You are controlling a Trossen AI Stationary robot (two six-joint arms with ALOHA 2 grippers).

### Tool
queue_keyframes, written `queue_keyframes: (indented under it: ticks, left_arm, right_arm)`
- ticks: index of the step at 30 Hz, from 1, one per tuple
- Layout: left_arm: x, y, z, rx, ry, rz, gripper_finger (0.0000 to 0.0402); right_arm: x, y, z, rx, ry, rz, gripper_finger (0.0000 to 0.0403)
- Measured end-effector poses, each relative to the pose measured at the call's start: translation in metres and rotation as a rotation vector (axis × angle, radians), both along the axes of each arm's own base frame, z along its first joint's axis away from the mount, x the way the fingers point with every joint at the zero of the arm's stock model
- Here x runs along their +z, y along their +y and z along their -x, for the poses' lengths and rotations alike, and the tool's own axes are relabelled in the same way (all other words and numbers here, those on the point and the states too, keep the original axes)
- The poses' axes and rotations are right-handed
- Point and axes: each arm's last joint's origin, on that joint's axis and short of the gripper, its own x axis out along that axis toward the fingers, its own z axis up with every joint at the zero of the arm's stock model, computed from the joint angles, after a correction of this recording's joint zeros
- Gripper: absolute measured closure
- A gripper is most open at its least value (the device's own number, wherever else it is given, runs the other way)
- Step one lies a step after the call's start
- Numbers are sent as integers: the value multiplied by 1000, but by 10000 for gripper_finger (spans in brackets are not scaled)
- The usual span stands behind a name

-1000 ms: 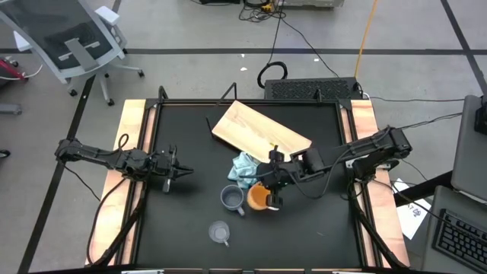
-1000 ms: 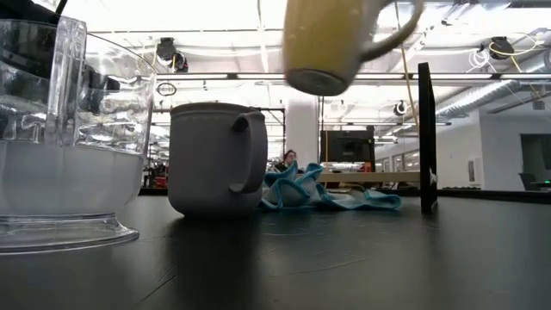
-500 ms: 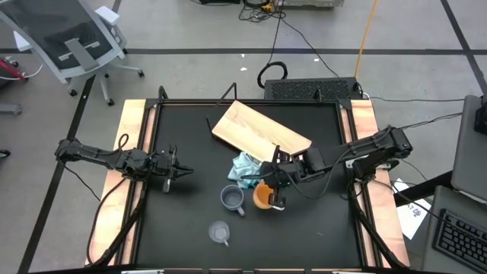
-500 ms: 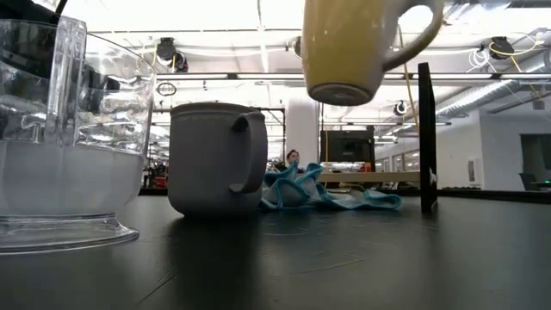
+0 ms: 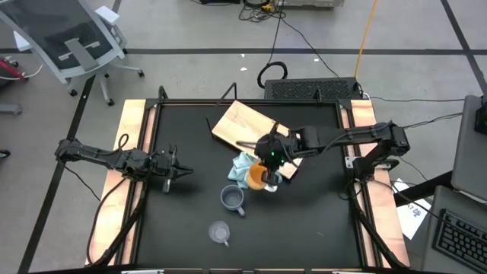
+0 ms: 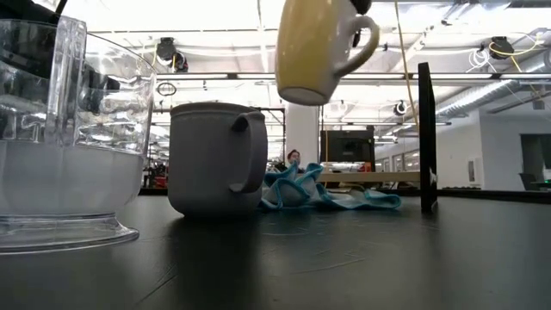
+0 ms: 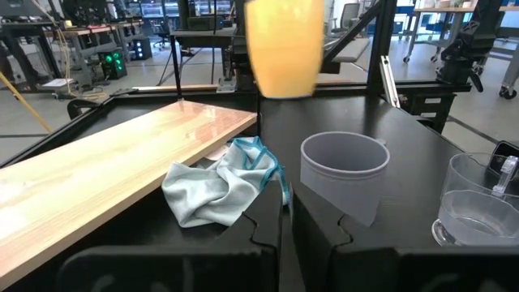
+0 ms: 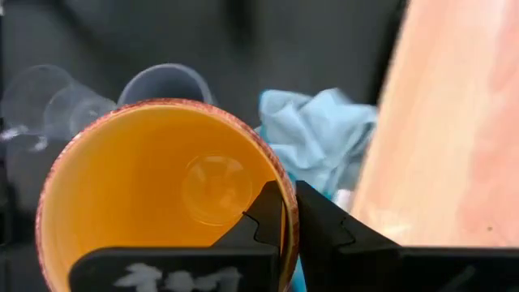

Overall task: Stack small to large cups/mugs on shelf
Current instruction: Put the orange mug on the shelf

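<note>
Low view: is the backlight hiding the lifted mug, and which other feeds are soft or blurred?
Low view: bright ceiling lights wash out the raised orange mug, leaving it pale yellow, and the nearby clear cup looms large. Left wrist view: the mug is smeared. Right wrist view: the right pincer on its rim is sharp, the light blue cloth soft.

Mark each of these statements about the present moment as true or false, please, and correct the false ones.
1. The right gripper holds the orange mug in the air, pinching its rim. True.
2. The grey-blue mug lies on its side. False: it stands upright on the table.
3. The clear cup stands on the wooden board. False: it stands on the black table, apart from the board.
4. The light blue cloth lies beside the board's edge. True.
5. The left gripper holds the grey-blue mug. False: it waits at the table's left side, holding nothing.
</note>
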Motion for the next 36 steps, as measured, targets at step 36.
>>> queue_keyframes:
  ticks: [36]
  left_arm:
    - [0,0,0,-1,2,-25,371]
  right_arm:
    - [-14,-174,-60,-318,139,39,395]
